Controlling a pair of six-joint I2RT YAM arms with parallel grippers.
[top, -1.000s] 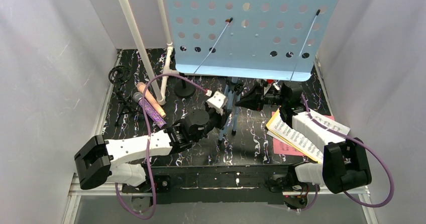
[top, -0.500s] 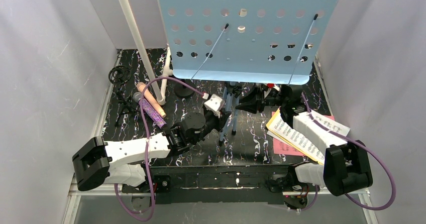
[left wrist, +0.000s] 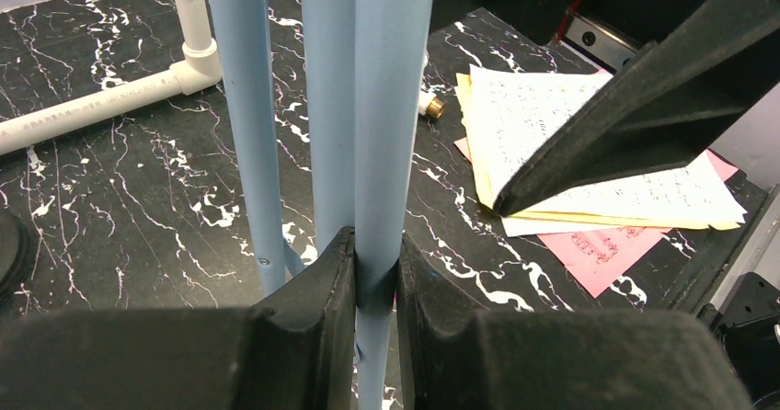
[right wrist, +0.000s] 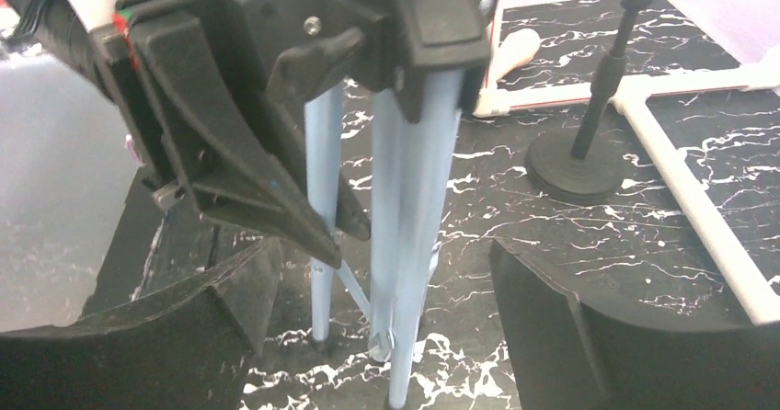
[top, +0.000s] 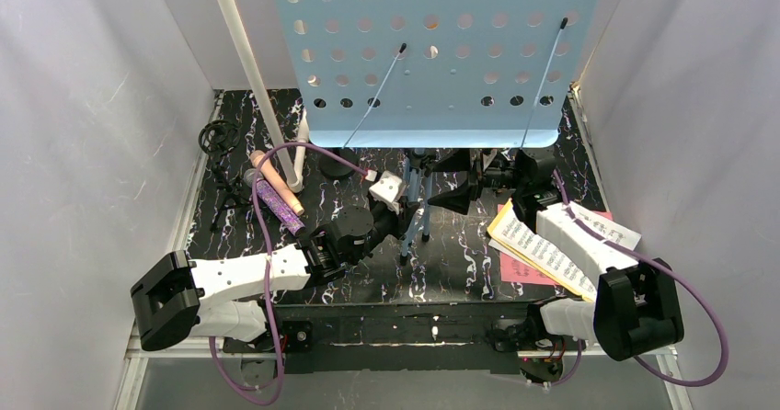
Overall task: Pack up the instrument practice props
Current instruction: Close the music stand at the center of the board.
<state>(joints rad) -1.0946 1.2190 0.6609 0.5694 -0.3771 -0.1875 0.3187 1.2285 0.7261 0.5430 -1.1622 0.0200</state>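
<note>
Left tool (left wrist: 375,281) is clenched on one pale-blue leg (left wrist: 386,107) of the music stand (top: 414,199), low on the tube, with a black finger pressed to either side of it. Right tool (top: 432,182) is released. Its fingers stand wide apart with nothing gripped, and the tips aim toward 9 o'clock at the stand's black hub just under the rack (top: 432,51).

The coming move turns, I judge, on the stand's long axis. It runs upright off the table (top: 460,263), with the three legs folded close into a narrow bundle. From the right tool the bundle lies just ahead at 9 o'clock, framed by the open gap but not touched. The left tool reaches it from 7 o'clock and is the only one gripping it. The right arm is the nearer one to the hub and the top half. If the stand is to be laid flat, that upper part likely needs a second grip before it tips.

The stand looks top-heavy: a broad light-blue perforated plate with two thin wire page holders sits atop slim tubes. Whether the feet touch the table I cannot tell. Sheet pages (top: 543,244), white over pink, lie at 4 o'clock of the stand. The pink microphone (top: 276,173) and purple microphone (top: 279,203) lie side by side at 9 o'clock, well apart from it.
</note>
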